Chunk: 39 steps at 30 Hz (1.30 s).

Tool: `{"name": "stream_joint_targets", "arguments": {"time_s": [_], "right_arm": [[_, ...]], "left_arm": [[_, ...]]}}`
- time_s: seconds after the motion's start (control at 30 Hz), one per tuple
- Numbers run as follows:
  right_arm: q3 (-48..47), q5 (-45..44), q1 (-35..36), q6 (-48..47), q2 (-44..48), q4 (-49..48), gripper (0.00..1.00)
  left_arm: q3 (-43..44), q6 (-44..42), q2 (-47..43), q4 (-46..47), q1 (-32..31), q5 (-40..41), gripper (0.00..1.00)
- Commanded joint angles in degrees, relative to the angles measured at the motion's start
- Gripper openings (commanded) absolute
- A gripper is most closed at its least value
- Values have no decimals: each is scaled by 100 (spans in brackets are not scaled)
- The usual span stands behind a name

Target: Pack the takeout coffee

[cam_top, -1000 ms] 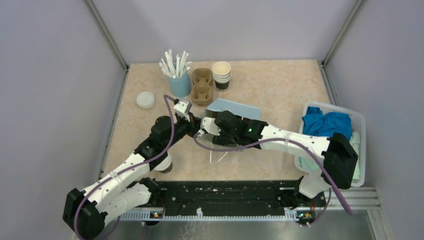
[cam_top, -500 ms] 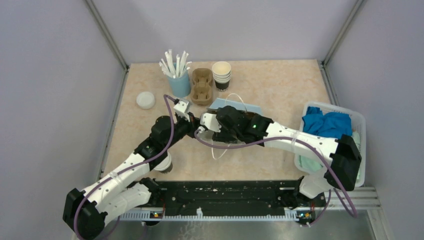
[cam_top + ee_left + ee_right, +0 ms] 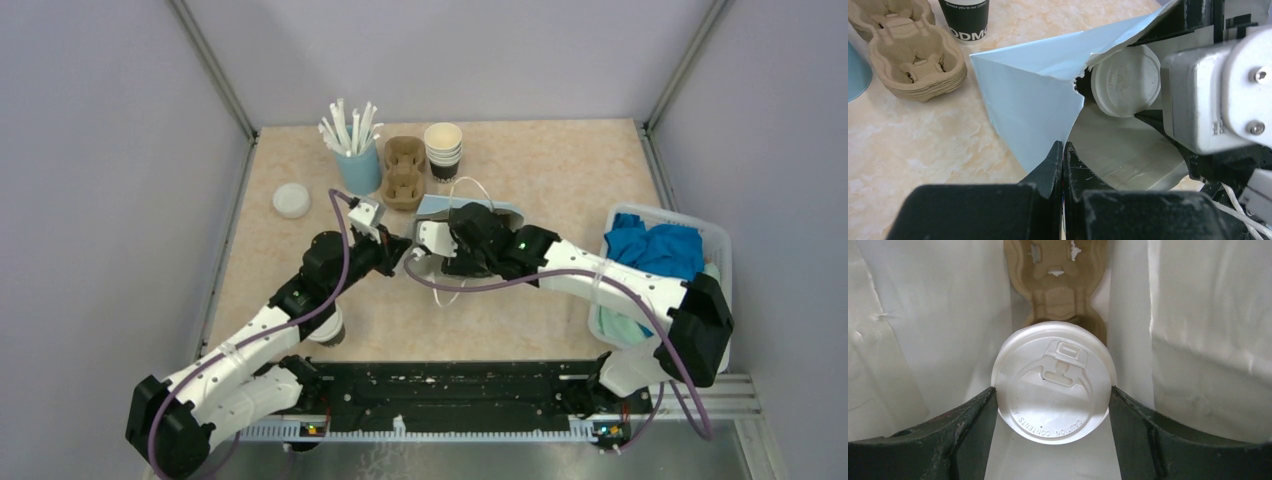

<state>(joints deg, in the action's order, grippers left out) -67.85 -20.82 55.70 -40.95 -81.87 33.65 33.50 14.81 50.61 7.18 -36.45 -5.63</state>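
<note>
Right gripper [image 3: 1052, 395] clamped on lidded cup [image 3: 1053, 390] inside blue bag [image 3: 1023, 90], left gripper [image 3: 1063, 150] pinched shut on the bag's mouth edge: ease the cup level toward carrier [image 3: 1055, 300] at 12 o'clock, bag mouth held taut.

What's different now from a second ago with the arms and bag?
The right claw, shut on a lidded coffee cup, pushed farther from the bases, deeper into the blue bag; a white handle popped into view. The left claw stayed pinching the bag's edge, and the straw cup, carriers and loose lid did not move.
</note>
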Motion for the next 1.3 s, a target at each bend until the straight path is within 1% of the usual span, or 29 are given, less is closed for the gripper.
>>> {"name": "stream_joint_targets", "arguments": {"time_s": [0.0, 0.23, 0.33, 0.4, 0.5, 0.6, 0.7, 0.8, 0.93, 1.27], "right_arm": [[75, 432, -174, -6, 48, -398, 36], [103, 925, -195, 348, -420, -878, 36], [197, 769, -209, 360, -596, -1102, 36], [121, 644, -209, 336, -644, -1052, 36], [-94, 604, -209, 282, -499, -832, 35], [-411, 681, -207, 289, -349, -401, 36], [-423, 558, -209, 211, -163, -253, 37], [-219, 271, -218, -1, 48, -410, 36], [-75, 202, -310, -103, 101, -464, 35], [270, 538, -645, -379, 97, -1019, 34]], "left_arm": [[169, -137, 66, 279, -12, -126, 0], [236, -23, 211, 328, -15, -181, 0], [236, 75, 224, 340, -14, -214, 0], [251, 104, 215, 314, -12, -210, 0], [264, 91, 203, 218, -16, -163, 0], [228, 9, 177, 175, -13, -98, 0], [202, -102, 154, 144, -12, -26, 0], [201, -103, 136, 67, -14, 98, 0], [192, -191, 112, 47, -16, 115, 0], [244, -277, 121, -42, -13, -215, 0]]}}
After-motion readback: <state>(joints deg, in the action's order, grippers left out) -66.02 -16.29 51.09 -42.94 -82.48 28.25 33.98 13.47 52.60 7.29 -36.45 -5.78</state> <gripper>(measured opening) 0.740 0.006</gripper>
